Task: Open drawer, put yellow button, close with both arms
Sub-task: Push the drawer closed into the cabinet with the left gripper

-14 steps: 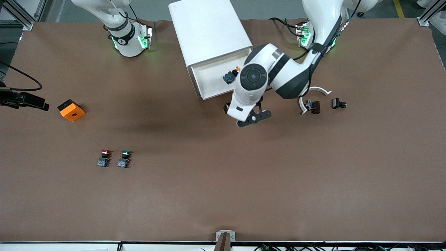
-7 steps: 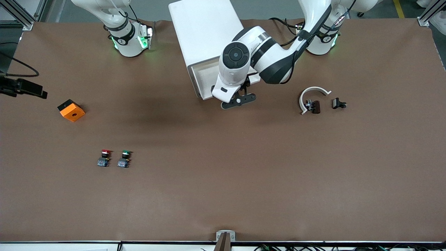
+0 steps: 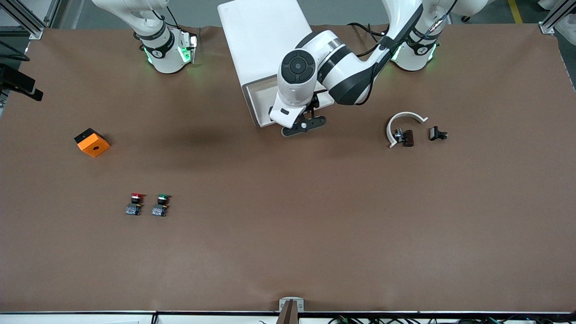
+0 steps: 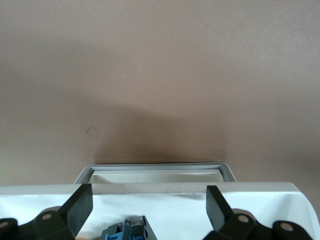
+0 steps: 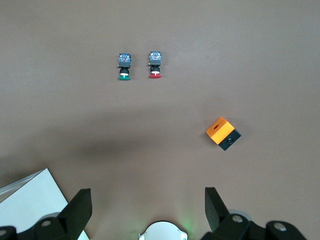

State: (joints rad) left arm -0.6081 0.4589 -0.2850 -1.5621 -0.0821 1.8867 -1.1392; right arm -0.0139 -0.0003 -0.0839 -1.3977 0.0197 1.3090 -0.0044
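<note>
Worktop [image 3: 288, 234] carries the cabinet [image 3: 265, 40] with its top drawer [image 3: 258, 101] pulled out — the yellow button [image 4: 127, 231] already lies in the tray, so opening and placing look done and only closing is left. Left end effector [image 3: 303, 126] hangs released and empty over the drawer's front edge; right end effector [image 5: 145, 210] — also spread, holding nothing — waits high over its own end of the worktop.

The left tool [image 3: 302, 124] hangs open over the pulled-out drawer [image 3: 263, 100] of the white cabinet [image 3: 263, 38], near its front edge.
</note>
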